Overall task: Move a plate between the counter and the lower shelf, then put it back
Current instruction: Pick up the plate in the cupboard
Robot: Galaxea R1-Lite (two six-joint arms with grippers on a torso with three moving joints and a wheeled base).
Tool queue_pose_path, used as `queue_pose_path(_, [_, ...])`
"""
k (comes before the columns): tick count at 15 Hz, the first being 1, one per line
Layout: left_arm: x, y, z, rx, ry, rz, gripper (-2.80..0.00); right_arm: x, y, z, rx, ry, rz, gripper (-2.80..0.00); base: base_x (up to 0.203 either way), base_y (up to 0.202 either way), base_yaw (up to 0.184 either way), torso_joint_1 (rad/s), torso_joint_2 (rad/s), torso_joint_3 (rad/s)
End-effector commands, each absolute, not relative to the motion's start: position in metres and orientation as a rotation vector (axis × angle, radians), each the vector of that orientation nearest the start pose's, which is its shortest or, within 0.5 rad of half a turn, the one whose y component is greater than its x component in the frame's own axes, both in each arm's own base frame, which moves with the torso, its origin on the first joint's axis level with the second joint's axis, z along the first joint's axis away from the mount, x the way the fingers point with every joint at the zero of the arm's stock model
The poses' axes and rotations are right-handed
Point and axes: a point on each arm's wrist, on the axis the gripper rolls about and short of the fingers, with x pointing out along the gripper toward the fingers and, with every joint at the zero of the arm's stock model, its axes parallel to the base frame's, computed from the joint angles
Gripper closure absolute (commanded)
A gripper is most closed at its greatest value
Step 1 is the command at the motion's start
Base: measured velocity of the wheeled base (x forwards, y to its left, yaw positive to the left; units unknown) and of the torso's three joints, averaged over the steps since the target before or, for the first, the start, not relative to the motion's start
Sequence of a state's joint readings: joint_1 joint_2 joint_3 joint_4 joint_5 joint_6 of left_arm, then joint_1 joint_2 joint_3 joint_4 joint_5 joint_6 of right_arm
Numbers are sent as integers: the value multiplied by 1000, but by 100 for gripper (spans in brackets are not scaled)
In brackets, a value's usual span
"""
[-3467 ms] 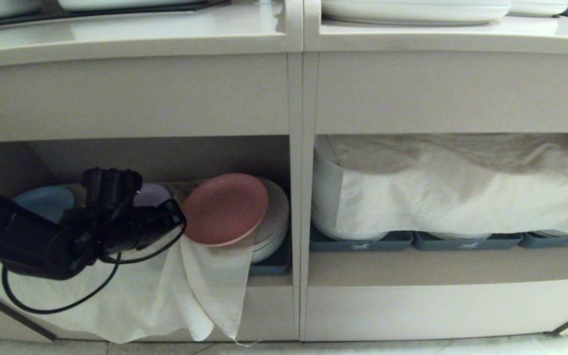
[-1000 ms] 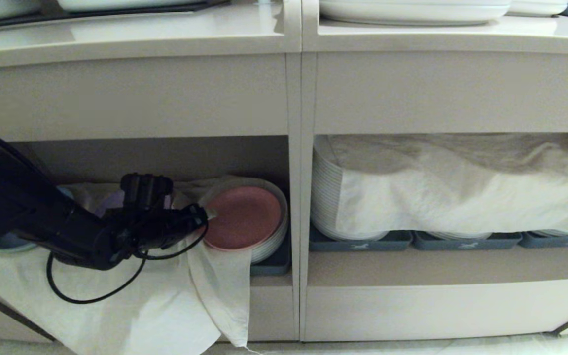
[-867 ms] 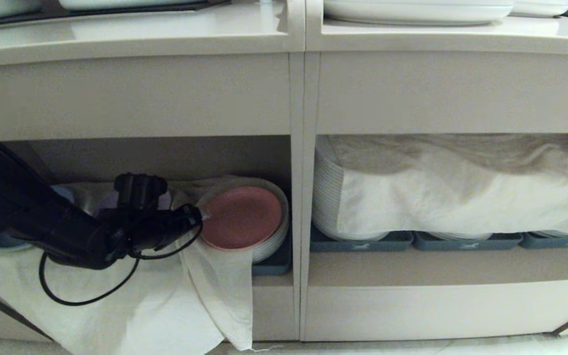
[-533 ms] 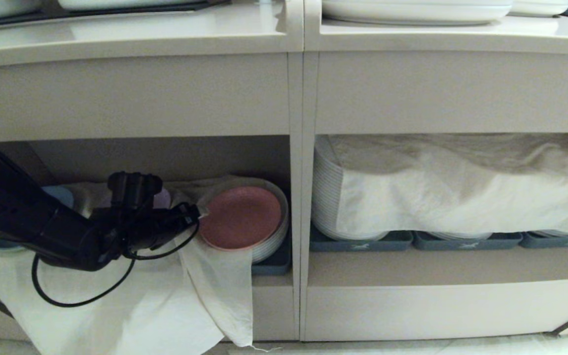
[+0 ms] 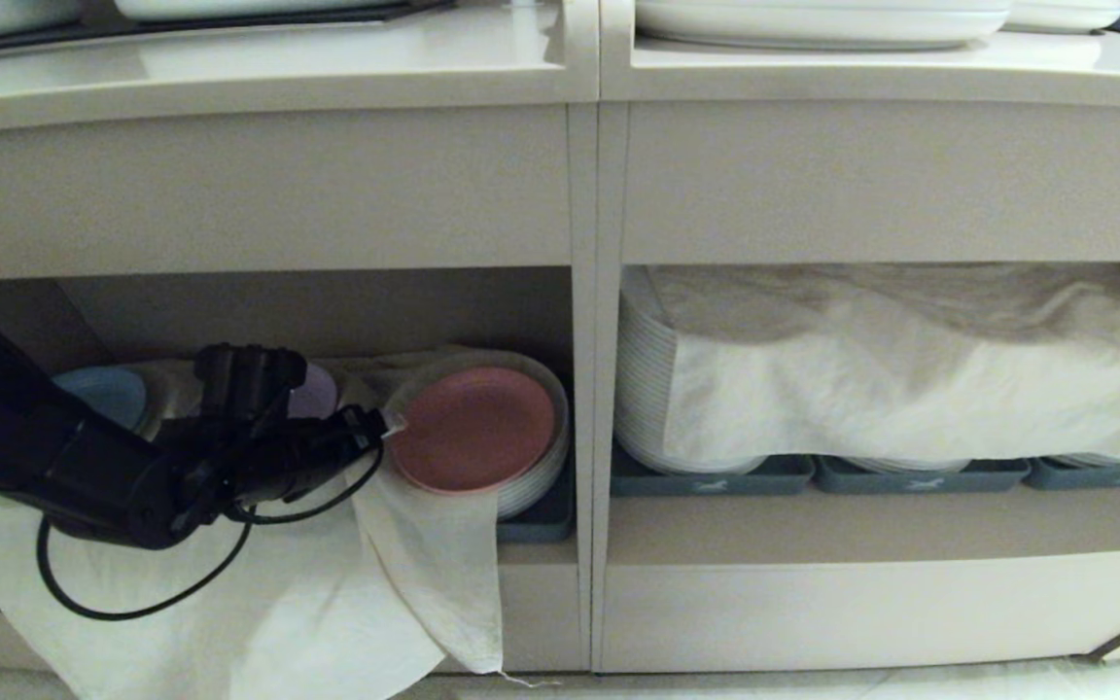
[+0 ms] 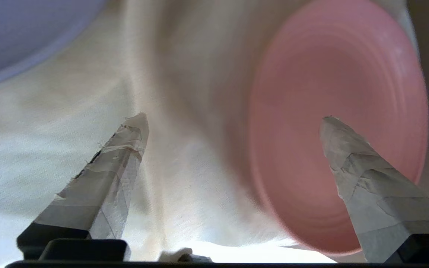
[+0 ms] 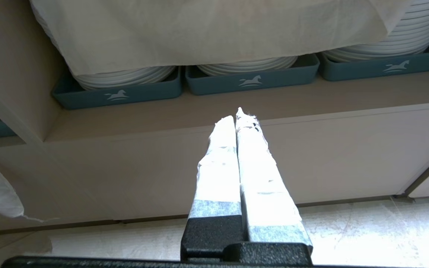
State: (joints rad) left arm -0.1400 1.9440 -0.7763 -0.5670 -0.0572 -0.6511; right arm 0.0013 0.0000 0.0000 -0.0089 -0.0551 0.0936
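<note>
Inside the lower shelf [image 5: 327, 311], the plate [image 5: 472, 428] lies on a stack of white plates [image 5: 542, 467] while the left pincer [image 6: 233, 121] (fingers spread wide, gripping nothing) hangs just beside its rim over the white cloth [image 5: 259, 593], and the right pincer [image 7: 238, 115] is closed.

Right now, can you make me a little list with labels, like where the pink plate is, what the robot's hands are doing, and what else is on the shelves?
pink plate: lying on a stack of white plates in the lower shelf, not held
left gripper: open, just beside the plate's edge
right gripper: shut, holding nothing, pointing at the cabinet front
white cloth: hangs out over the shelf's front
blue plate: further along the same shelf
purple plate: behind the left arm
next cubby: cloth-covered tall plate stacks
</note>
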Motion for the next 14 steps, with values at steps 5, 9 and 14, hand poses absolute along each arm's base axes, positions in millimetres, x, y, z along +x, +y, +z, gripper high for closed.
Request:
queue_pose_path(5, [307, -45, 97, -608, 639, 4, -280, -23, -1, 76, 94, -12, -53, 0, 0, 0, 0, 0, 0, 0])
queue_pose_path(9, [290, -43, 95, -610, 646, -5, -280, -23, -1, 76, 94, -12, -53, 0, 0, 0, 0, 0, 0, 0])
queue_pose_path(14, [282, -44, 95, -609, 627, -23, 0, -23, -1, 76, 94, -12, -53, 0, 0, 0, 0, 0, 0, 0])
